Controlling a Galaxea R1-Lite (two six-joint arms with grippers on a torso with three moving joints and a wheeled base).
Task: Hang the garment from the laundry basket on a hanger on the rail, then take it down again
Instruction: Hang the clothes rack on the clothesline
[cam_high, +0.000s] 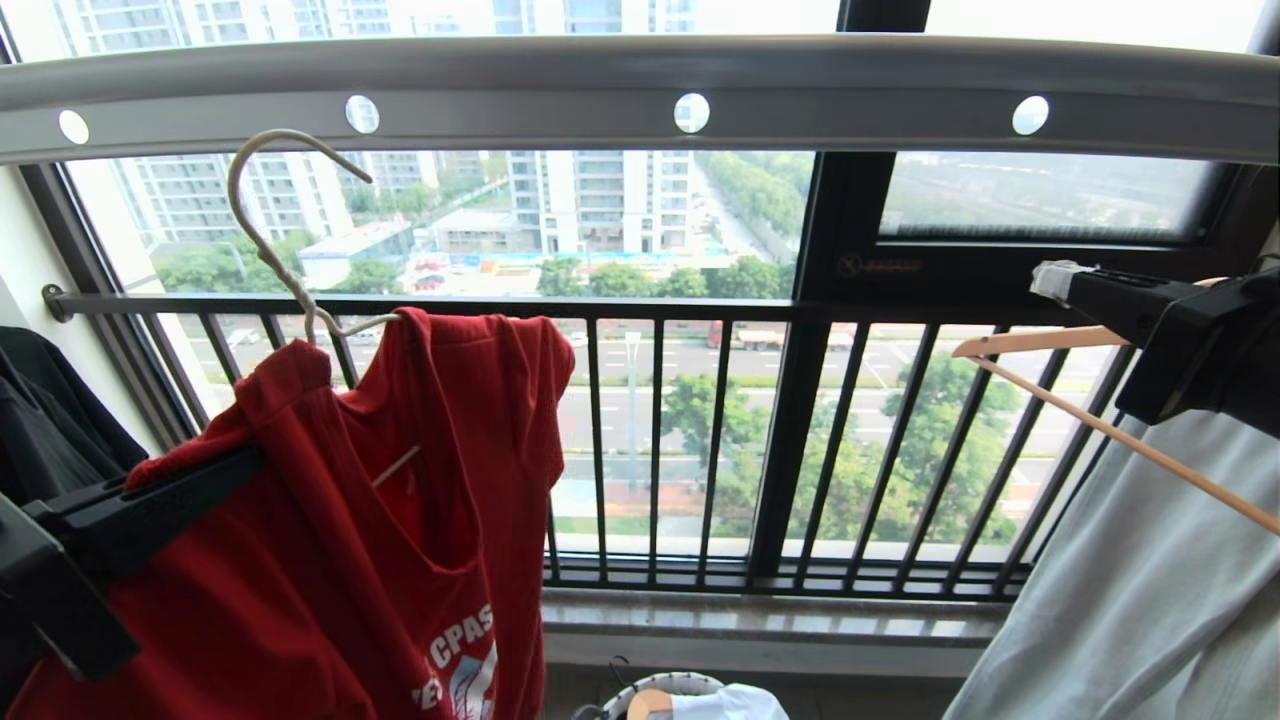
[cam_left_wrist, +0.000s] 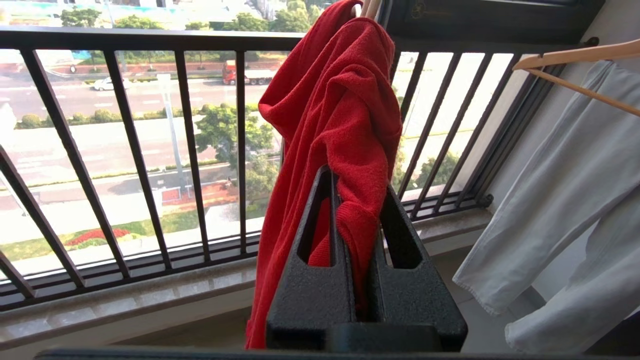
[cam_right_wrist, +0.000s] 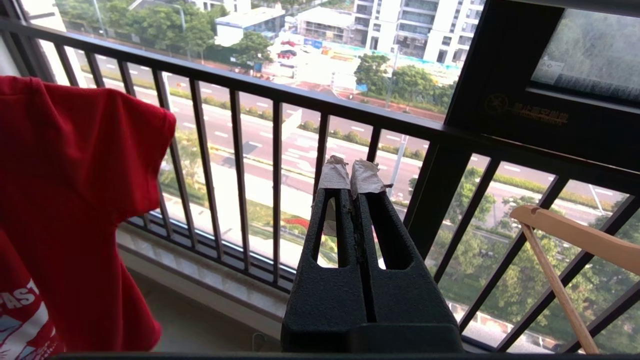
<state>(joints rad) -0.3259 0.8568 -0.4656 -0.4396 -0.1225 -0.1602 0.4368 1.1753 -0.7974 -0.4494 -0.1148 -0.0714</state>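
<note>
Your left gripper (cam_left_wrist: 357, 200) has its fingers clamped on the red garment's (cam_high: 420, 520) shoulder fold; the hanger (cam_high: 265, 215) hook sits below the rail (cam_high: 560, 85). Right gripper's (cam_right_wrist: 352, 182) fingers are pressed together, empty.

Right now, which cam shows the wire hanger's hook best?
Head view: the hanger shows its whole curved hook, free below the rail, neck running into the garment collar. Left wrist view shows only a sliver at the top edge above the shirt pinched in the left gripper. Right wrist view shows none.
</note>
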